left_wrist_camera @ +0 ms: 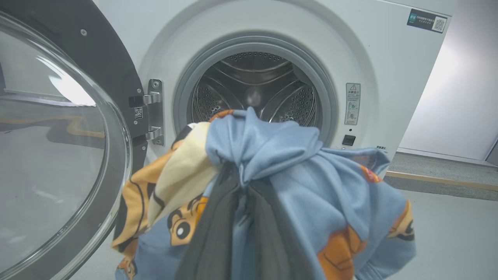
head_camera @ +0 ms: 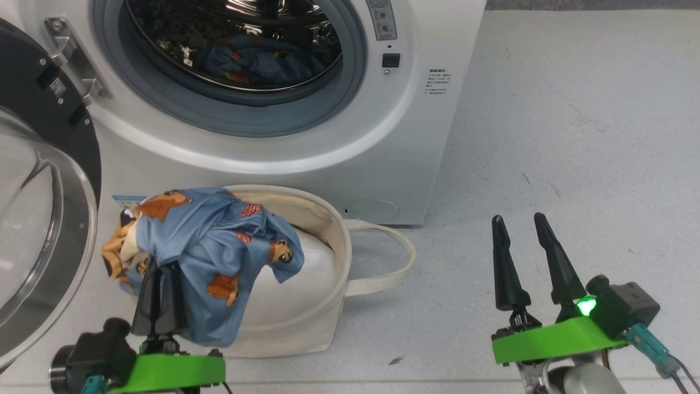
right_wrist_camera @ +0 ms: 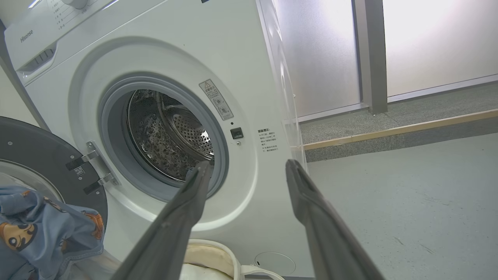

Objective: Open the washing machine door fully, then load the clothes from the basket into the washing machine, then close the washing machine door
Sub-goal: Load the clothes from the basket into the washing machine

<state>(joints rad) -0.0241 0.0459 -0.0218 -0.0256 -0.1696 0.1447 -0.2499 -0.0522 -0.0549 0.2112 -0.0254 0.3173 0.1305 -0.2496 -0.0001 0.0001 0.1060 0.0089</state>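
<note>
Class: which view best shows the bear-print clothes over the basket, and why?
Head view: the clothes show whole, draped over the basket. The left wrist view gives a cropped close-up; the right wrist view, just a corner at lower left.

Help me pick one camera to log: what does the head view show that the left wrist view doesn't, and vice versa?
Head view adds the basket, its white inside, the open right gripper and blue fabric in the drum. Left wrist view adds the drum's back wall. Both share the clothes pinched in the shut left gripper and the open washing machine door.
</note>
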